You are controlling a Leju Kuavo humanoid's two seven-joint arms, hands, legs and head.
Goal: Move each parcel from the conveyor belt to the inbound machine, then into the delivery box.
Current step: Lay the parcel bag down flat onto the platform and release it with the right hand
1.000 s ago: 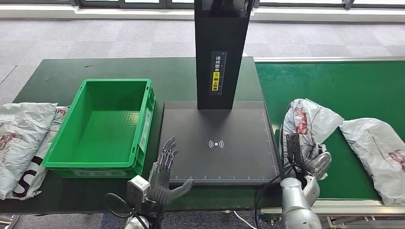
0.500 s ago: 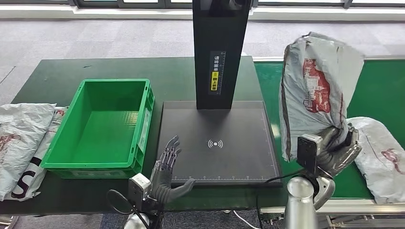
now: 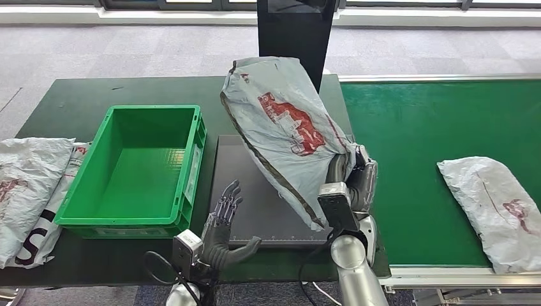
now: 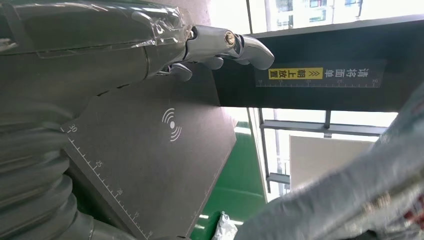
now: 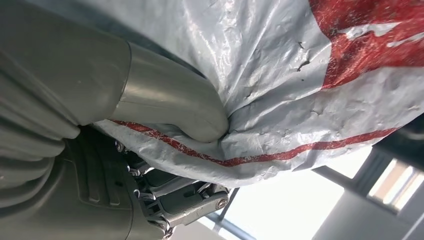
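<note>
My right hand [image 3: 355, 180] grips a grey plastic parcel [image 3: 284, 131] with a red print, held up tilted above the black inbound machine plate [image 3: 245, 191]. The right wrist view shows my thumb pressed into the parcel [image 5: 310, 95]. My left hand [image 3: 221, 220] hovers open at the plate's front left corner, fingers spread; in the left wrist view the hand [image 4: 220, 47] stretches over the plate [image 4: 160, 150]. Another grey parcel [image 3: 497, 207] lies on the green conveyor belt [image 3: 421, 134] at the right. The green delivery box [image 3: 137, 169] stands empty to the plate's left.
The machine's black column [image 3: 295, 35] rises behind the plate, partly hidden by the held parcel. Grey parcels [image 3: 29, 191] lie on the dark table [image 3: 70, 102] left of the green box.
My right hand has carried the parcel leftward from over the belt to above the machine plate. My left hand has barely moved.
</note>
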